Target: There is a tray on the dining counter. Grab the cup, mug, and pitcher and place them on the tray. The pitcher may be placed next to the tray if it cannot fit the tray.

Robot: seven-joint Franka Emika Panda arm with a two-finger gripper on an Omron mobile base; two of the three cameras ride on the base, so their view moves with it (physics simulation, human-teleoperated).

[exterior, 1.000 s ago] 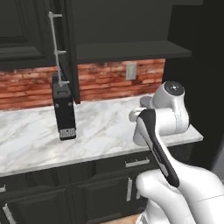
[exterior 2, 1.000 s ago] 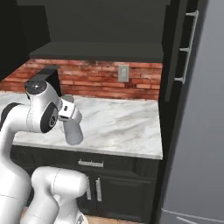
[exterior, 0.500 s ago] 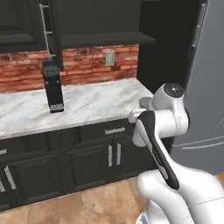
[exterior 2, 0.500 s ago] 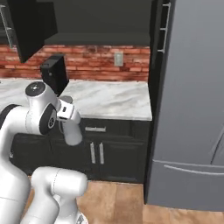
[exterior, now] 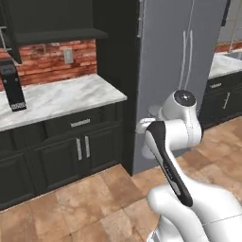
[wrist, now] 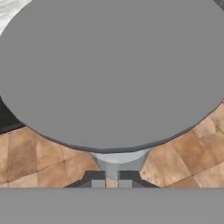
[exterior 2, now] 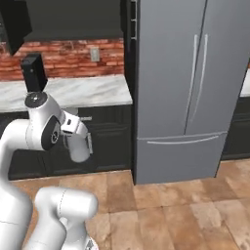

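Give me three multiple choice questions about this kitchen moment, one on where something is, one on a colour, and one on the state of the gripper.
1. Where does the black coffee machine stand?
A. On the marble counter backed by red brick
B. On the floor
C. On top of the fridge

2. What colour is the pitcher at the gripper?
A. Bright green
B. Grey
C. Red

3. What is the gripper doing?
A. Hanging open with nothing in it
B. Shut on the fridge handle
C. Shut on the pitcher

Answers: 1 A, both base views show it on the counter by the brick wall. 2 B, the hand view shows its grey body and darker lid. 3 C, the fingertips pinch the pitcher's narrow part in the hand view.
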